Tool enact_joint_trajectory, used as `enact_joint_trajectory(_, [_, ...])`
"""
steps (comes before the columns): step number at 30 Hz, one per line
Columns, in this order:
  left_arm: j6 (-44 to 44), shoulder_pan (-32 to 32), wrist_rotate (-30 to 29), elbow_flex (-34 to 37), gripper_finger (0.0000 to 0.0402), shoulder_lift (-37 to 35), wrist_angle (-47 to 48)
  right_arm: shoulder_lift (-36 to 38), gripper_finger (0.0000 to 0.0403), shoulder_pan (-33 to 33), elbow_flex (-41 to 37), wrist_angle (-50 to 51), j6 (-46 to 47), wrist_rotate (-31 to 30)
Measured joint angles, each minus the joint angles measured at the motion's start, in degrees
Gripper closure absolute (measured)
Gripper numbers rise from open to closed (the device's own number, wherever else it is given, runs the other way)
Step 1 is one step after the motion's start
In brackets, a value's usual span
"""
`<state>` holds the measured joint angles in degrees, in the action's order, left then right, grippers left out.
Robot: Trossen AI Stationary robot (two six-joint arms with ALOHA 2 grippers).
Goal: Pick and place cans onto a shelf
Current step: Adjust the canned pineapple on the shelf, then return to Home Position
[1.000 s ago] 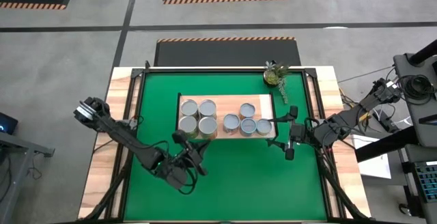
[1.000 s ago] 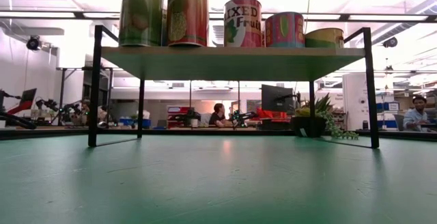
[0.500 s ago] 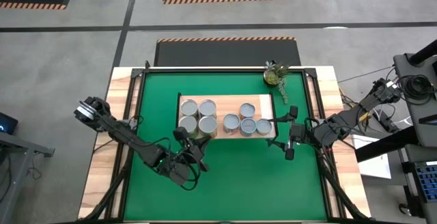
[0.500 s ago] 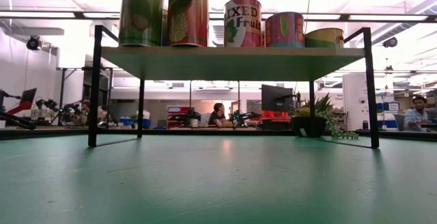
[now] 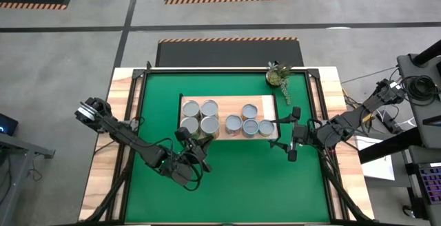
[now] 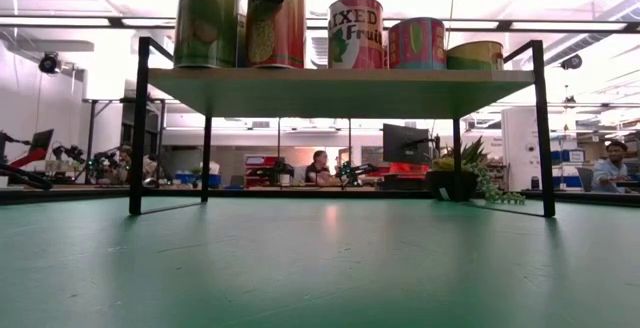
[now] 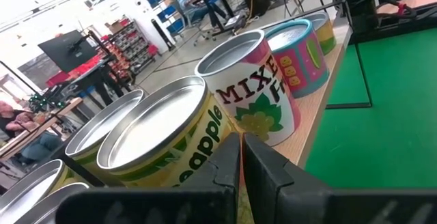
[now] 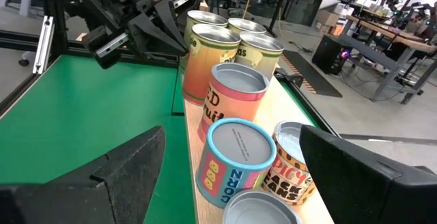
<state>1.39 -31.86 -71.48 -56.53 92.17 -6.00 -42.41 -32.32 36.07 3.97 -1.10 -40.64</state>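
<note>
The shelf [image 5: 227, 137], a light wood top on a thin black frame, stands on the green mat. Several cans stand upright on it: a block at the left [image 5: 199, 117] and a group at the right [image 5: 249, 124]. In the low view they line the shelf top [image 6: 355, 33]. My left gripper [image 5: 195, 145] is shut at the shelf's near left edge, its tips by the near-left yellow can [image 7: 171, 138]. My right gripper [image 5: 290, 134] is open and empty, just off the shelf's right end, pointing at the right-hand cans [image 8: 235, 159]. My left gripper's shut fingertips [image 7: 232, 149] stand level against the lower side of the near-left yellow can, coming from the table's near side. I cannot tell whether they touch it. The can stands upright on the shelf.
A small green potted plant [image 5: 278, 74] stands at the mat's far right corner. The green mat [image 5: 234, 185] lies open on the near side of the shelf. The table's pale wooden border [image 5: 103, 171] runs along both sides. People sit in the room beyond the table [image 6: 322, 166].
My left gripper has shifted a little toward the table's far edge, closer to the shelf's near left corner, staying shut. The cans have not moved.
</note>
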Motion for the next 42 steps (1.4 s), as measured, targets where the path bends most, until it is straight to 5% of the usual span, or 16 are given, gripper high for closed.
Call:
enact_joint_trajectory(12, [-7.1,-6.2,1.1,-2.6,0.0401,-2.3,-1.5,0.0,0.0076,0.0,0.0,0.0,0.0,0.0])
enact_joint_trajectory(18, [-19.9,-11.9,19.2,-8.6,0.0401,-6.5,4.3,0.0,0.0076,0.0,0.0,0.0,-0.4,0.0])
enact_joint_trajectory(21, [-18.4,-13.2,28.0,-10.8,0.0401,-9.6,13.6,0.0,0.0076,0.0,0.0,0.0,-0.5,0.1])
enact_joint_trajectory(24, [-13.3,-13.1,30.5,-10.5,0.0401,-13.2,21.0,0.0,0.0076,0.0,0.0,0.0,-0.9,0.1])
enact_joint_trajectory(30, [-7.8,-12.6,30.5,-1.6,0.0401,-22.6,22.2,-0.1,0.0076,0.0,0.0,0.0,-2.6,0.2])
enact_joint_trajectory(42, [-8.3,-9.4,30.5,24.3,0.0401,-45.0,1.0,-0.1,0.0076,0.0,-3.9,-10.3,-10.9,1.8])
